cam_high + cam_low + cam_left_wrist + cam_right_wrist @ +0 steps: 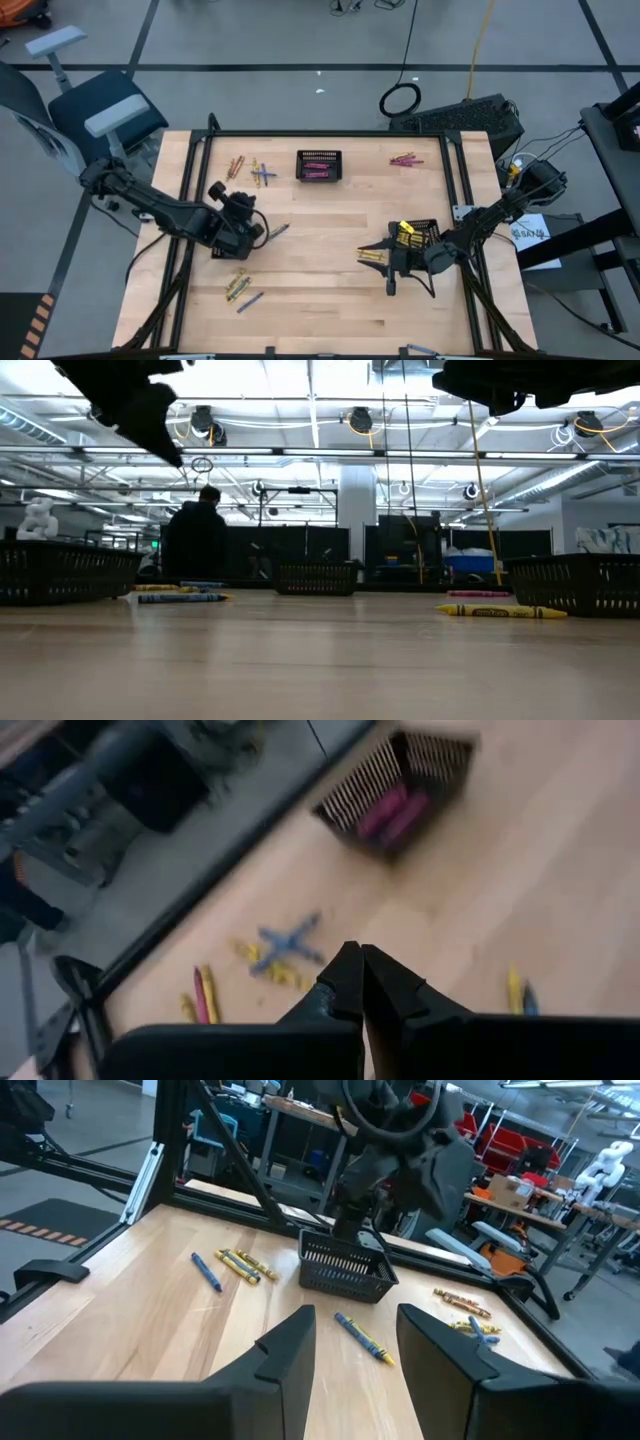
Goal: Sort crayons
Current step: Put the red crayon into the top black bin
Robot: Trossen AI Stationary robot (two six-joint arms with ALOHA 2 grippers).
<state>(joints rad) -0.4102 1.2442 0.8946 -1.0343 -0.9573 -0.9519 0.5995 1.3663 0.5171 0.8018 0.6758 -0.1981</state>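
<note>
Right gripper (352, 1342): two smooth dark fingers spread apart, empty, above pale wood-grain table (320, 270). A thin blue crayon (361, 1337) lies just beyond. Left gripper (360, 982) is pressed shut, empty. Black mesh basket (318, 165) at the far edge holds pink crayons (317, 173).

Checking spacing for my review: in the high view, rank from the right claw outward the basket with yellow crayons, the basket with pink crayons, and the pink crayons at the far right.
From the right claw:
1. Yellow basket, right beside it.
2. Pink basket, far centre.
3. Loose pink crayons, far right: too close to the pink basket to call.
</note>
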